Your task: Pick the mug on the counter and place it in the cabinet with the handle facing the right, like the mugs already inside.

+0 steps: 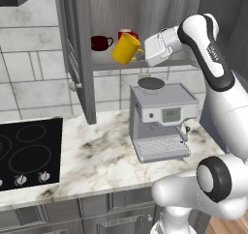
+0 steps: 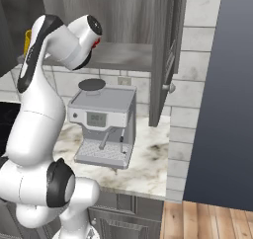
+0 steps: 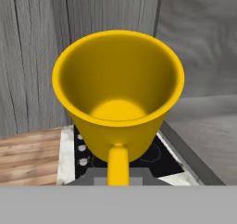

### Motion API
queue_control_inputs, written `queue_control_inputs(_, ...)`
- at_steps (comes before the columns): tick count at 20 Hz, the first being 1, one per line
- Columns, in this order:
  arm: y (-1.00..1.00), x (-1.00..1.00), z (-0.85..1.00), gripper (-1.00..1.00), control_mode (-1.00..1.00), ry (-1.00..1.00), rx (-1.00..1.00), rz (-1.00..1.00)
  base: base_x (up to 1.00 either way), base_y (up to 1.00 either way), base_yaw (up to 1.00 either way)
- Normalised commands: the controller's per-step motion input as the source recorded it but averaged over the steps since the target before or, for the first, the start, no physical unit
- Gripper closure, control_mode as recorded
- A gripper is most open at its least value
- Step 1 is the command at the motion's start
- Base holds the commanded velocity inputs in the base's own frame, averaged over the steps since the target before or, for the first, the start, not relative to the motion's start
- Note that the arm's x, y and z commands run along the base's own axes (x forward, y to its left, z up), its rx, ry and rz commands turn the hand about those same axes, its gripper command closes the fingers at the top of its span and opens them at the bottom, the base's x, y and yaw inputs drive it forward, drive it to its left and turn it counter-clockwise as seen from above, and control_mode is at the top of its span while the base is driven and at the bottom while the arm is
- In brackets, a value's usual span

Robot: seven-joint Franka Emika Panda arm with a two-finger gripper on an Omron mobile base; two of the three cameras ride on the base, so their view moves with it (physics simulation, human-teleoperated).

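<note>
The yellow mug (image 1: 126, 49) hangs tilted in the air in front of the open cabinet's shelf (image 1: 104, 64), above the counter (image 1: 99, 151). My gripper (image 1: 143, 52) is shut on its handle (image 1: 139, 51), which points right toward my hand. The hand view looks straight into the mug (image 3: 118, 93), with the handle (image 3: 118, 165) running down to the bottom edge. In the right base view, a yellow sliver of the mug (image 2: 27, 39) peeks out behind my arm.
A dark maroon mug (image 1: 100, 43) and a red mug (image 1: 128, 33) stand on the shelf behind the yellow one. The cabinet door (image 1: 77, 54) hangs open at left. A coffee machine (image 1: 162, 122) sits below the shelf. A black cooktop (image 1: 29, 153) lies at left.
</note>
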Motion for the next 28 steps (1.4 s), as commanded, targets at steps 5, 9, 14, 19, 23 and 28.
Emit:
queue_control_inputs(5,0.00,0.30,0.02,1.00,-1.00,0.06,0.00,0.03,0.00,0.00,0.00)
queue_control_inputs(9,-0.03,0.25,0.00,1.00,-1.00,0.01,-0.01,0.03,0.00,0.00,0.00)
queue_control_inputs(14,-0.02,0.20,0.00,1.00,-1.00,0.00,-0.01,0.03,0.00,0.00,0.00)
queue_control_inputs(19,0.00,0.14,0.00,1.00,-1.00,0.00,-0.01,0.03,0.00,0.00,0.00)
queue_control_inputs(23,0.00,0.13,-0.15,1.00,-1.00,-0.04,0.00,0.03,0.00,0.00,0.00)
queue_control_inputs(28,0.00,0.15,-0.13,1.00,-1.00,-0.08,0.00,0.04,0.00,0.00,0.00)
